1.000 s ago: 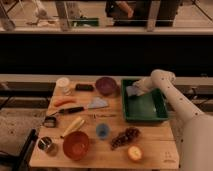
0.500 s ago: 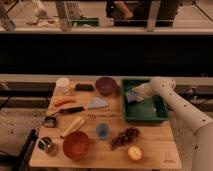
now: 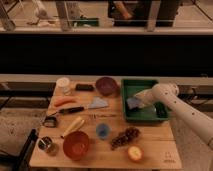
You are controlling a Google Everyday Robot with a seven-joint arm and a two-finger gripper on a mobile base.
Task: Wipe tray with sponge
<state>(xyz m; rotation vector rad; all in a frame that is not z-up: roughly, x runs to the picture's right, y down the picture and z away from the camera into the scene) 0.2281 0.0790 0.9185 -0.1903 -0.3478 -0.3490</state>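
Observation:
The dark-green tray [image 3: 141,82] stands on the right side of the wooden table [image 3: 150,150]. The blue-grey sponge [image 3: 132,103] rests on the tray floor near its left wall. My gripper [image 3: 139,101] is inside the tray, pressed down onto the sponge and shut on it. The white arm [image 3: 180,107] reaches in from the right, over the tray's right rim.
A purple bowl [image 3: 106,86] sits just left of the tray. Further left are a white cup [image 3: 63,84], a carrot [image 3: 65,101] and a black-handled spatula with a pale-blue blade [image 3: 98,103]. In front are a red bowl [image 3: 76,145], a blue cup [image 3: 103,131], grapes [image 3: 125,137] and an apple [image 3: 134,153].
My gripper has moved with the sponge from the tray's far left corner towards the front, along the left side of the tray floor.

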